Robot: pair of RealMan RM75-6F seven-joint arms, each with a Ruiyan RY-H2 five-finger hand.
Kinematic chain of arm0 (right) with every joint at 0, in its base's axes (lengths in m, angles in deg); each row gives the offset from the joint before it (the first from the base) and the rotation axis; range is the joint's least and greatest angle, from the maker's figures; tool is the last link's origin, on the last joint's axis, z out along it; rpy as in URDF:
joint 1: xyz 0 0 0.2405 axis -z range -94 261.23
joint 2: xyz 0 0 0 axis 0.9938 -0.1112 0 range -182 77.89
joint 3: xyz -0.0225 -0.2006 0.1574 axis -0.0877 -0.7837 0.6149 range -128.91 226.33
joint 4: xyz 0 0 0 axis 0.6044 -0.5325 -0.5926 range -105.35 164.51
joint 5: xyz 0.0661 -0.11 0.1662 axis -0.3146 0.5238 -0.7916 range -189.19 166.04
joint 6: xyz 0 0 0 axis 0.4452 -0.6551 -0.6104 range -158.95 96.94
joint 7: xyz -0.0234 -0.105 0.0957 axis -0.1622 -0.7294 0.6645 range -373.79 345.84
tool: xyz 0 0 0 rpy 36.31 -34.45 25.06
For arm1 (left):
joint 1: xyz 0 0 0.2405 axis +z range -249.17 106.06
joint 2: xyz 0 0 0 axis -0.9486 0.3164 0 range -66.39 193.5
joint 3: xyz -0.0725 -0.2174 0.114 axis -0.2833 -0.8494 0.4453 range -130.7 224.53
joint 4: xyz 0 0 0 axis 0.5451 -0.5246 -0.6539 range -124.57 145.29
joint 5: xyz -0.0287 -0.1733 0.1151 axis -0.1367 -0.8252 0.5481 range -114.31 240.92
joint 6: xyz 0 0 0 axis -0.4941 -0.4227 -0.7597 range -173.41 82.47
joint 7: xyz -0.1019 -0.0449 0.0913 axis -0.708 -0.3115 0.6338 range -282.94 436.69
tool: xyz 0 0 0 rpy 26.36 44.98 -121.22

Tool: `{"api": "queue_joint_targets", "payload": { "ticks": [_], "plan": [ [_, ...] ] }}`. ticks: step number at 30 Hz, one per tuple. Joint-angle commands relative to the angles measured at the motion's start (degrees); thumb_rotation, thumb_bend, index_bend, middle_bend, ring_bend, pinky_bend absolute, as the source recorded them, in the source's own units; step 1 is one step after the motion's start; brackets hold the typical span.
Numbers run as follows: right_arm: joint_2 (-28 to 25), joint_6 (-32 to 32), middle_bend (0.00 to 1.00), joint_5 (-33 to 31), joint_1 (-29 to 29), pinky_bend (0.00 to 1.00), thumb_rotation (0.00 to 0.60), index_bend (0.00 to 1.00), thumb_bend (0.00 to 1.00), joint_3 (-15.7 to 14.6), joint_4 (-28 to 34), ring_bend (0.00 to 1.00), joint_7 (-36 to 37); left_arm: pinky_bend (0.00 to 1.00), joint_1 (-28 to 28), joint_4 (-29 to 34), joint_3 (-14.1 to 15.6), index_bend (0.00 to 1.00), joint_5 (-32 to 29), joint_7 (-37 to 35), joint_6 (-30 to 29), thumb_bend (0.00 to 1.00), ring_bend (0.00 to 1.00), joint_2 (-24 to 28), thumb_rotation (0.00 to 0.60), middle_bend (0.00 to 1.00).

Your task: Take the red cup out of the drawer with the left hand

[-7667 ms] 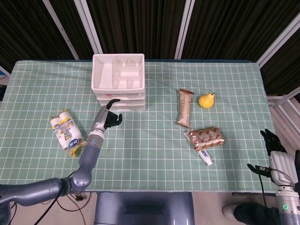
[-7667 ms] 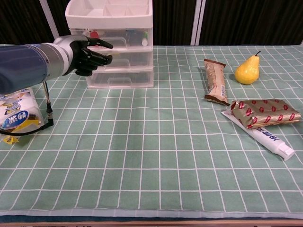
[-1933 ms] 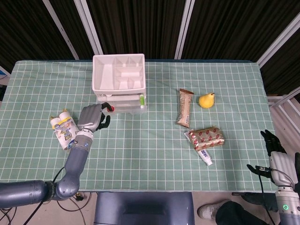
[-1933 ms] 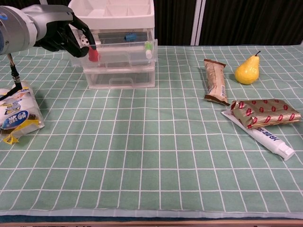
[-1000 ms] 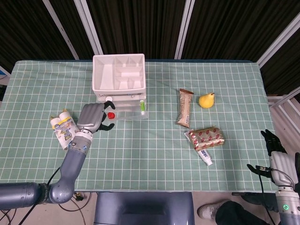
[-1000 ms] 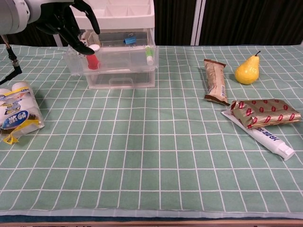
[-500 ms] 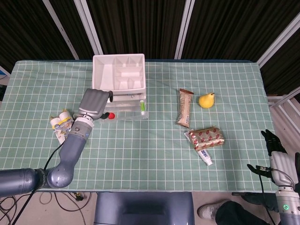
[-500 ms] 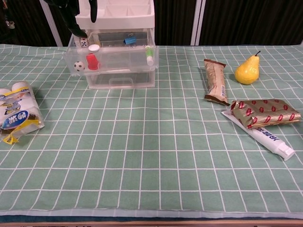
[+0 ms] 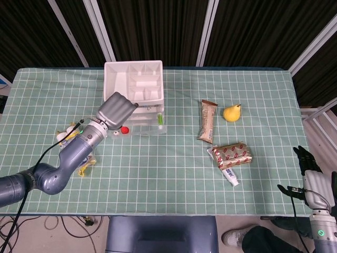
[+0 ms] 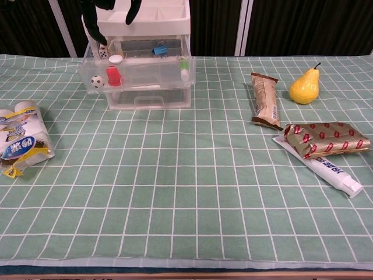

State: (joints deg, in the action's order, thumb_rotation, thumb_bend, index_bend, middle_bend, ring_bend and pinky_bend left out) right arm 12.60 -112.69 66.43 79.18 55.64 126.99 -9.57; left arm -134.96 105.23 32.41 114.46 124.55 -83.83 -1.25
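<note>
Risen since a moment ago: left hand [image 9: 118, 109] above the pulled-out drawer [image 10: 137, 74], fingers [image 10: 132, 11] apart, empty. Red cup [image 10: 114, 76] upright inside, left part. Right hand [image 9: 307, 167] apart too. Readable writing on the toothpaste tube and paper-roll pack.

The bench [image 9: 174, 163] is covered by a green cloth printed with a white square grid, reaching to every edge in the head view. Behind the bench hang dark, ribbed panels, divided by slanting white frame bars [image 9: 205, 32]; the chest view shows the same dark backdrop crossed by pale uprights [image 10: 245, 26]. Below the front edge lie a grey floor and a dark blue-grey base [image 9: 160, 234]. Lighting is even and diffuse, with only soft shadows.
</note>
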Motion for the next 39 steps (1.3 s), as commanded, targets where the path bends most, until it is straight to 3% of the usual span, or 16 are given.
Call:
{"api": "queue_joint_targets", "payload": {
  "ticks": [1, 9, 15, 25, 39],
  "plan": [
    [0.0, 0.0, 0.0, -0.1, 0.0, 0.23, 0.6, 0.0, 0.07, 0.1, 0.0, 0.0, 0.1, 1.0, -1.3, -5.1, 1.8, 0.44, 15.8, -6.9, 6.7, 0.05, 1.0, 1.0, 0.6, 1.0],
    [0.0, 0.1, 0.0, -0.3, 0.0, 0.23, 0.6, 0.0, 0.07, 0.1, -0.2, 0.0, 0.3, 1.0, -2.6, -9.8, 5.6, 0.45, 34.6, -20.6, 8.0, 0.05, 1.0, 0.9, 0.6, 1.0],
    [0.0, 0.1, 0.0, -0.4, 0.0, 0.23, 0.6, 0.0, 0.07, 0.2, -0.1, 0.0, 0.3, 1.0, -3.2, -13.4, 9.2, 0.46, 41.8, -28.1, 6.0, 0.05, 1.0, 0.2, 0.6, 1.0],
    [0.0, 0.2, 0.0, -0.5, 0.1, 0.23, 0.6, 0.0, 0.07, 0.2, 0.0, 0.0, 0.4, 1.0, -3.9, -16.8, 11.8, 0.46, 45.6, -34.0, 3.7, 0.05, 1.0, -0.8, 0.6, 1.0],
    [-0.1, 0.4, 0.0, -0.9, 0.1, 0.23, 0.6, 0.0, 0.07, 0.3, 0.1, 0.0, 0.8, 1.0, -4.5, -19.6, 13.5, 0.49, 46.3, -35.9, 3.1, 0.05, 1.0, -3.2, 0.6, 1.0]
  ]
}}
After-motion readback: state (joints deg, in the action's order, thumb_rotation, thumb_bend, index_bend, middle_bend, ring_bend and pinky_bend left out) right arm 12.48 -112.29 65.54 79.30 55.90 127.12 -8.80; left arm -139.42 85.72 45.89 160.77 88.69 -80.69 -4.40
